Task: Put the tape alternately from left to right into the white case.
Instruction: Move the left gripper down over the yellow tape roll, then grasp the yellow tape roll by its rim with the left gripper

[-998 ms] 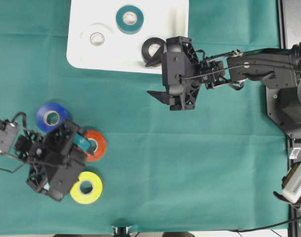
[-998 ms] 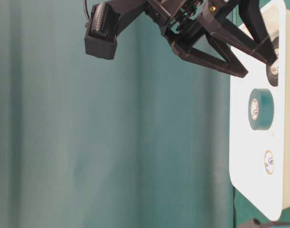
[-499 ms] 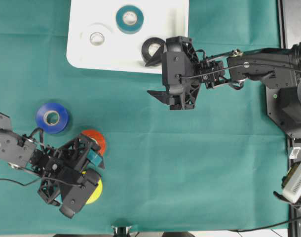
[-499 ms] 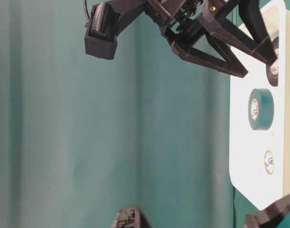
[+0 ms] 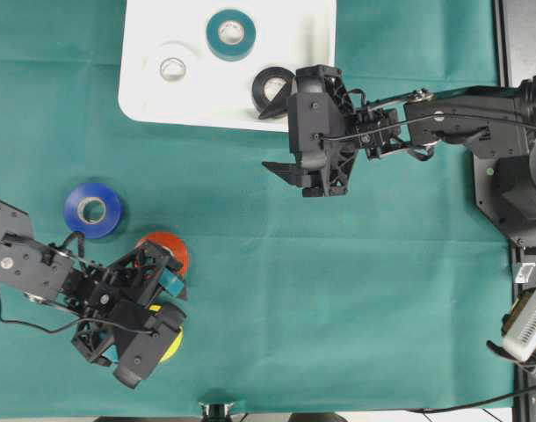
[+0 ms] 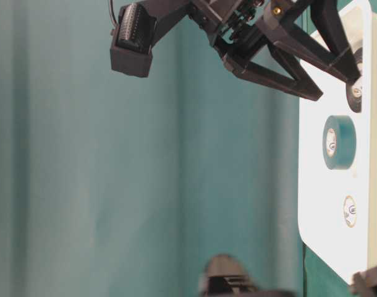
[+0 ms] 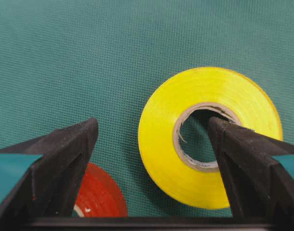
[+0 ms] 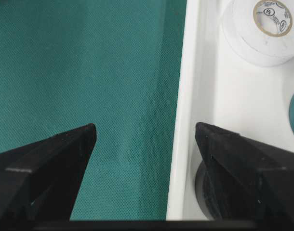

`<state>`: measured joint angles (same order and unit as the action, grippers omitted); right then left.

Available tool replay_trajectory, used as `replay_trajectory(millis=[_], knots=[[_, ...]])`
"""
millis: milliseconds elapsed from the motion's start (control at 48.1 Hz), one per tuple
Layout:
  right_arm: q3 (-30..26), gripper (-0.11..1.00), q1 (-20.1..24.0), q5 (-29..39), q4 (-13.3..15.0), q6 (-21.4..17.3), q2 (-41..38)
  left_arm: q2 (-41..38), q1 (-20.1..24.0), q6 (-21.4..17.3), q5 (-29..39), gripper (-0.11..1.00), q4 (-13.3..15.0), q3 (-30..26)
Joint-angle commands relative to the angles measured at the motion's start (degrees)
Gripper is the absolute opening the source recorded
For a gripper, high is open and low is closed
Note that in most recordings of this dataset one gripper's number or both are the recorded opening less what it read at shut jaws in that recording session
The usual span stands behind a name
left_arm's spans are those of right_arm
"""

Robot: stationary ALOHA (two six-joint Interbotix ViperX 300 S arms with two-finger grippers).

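Looking down from overhead, the white case holds three rolls: a white roll, a teal roll and a black roll at its near rim. The right gripper hangs spread wide, one finger over the black roll, the other over the green cloth. The left gripper sits over the yellow roll, with the red roll just beside it and the blue roll farther off.

At table level, the right gripper's fingers angle toward the case's edge, the teal roll lying flat beyond them.

The left wrist view shows jaws wide apart, one finger over the yellow roll's pale core.

The right wrist view shows open jaws straddling the case's rim.
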<state>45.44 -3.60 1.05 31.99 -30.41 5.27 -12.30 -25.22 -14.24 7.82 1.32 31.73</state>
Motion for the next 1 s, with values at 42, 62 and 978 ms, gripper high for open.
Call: replay_trajectory(millis=[42,62,978], knots=[[-0.44,0.85,0.26,-0.44,0.09,0.00,1.41,0.09,0.53,-0.18,-0.26,0.96,-0.18,-1.85],[-0.44,0.85,0.35,-0.53,0.18,0.00,1.41,-0.09,0.53,-0.18,-0.26,0.96,-0.18,-1.93],[-0.18,0.85,0.35,-0.44,0.18,-0.09,1.41,-0.18,0.53,0.44,5.54,0.27,0.00,-2.90]])
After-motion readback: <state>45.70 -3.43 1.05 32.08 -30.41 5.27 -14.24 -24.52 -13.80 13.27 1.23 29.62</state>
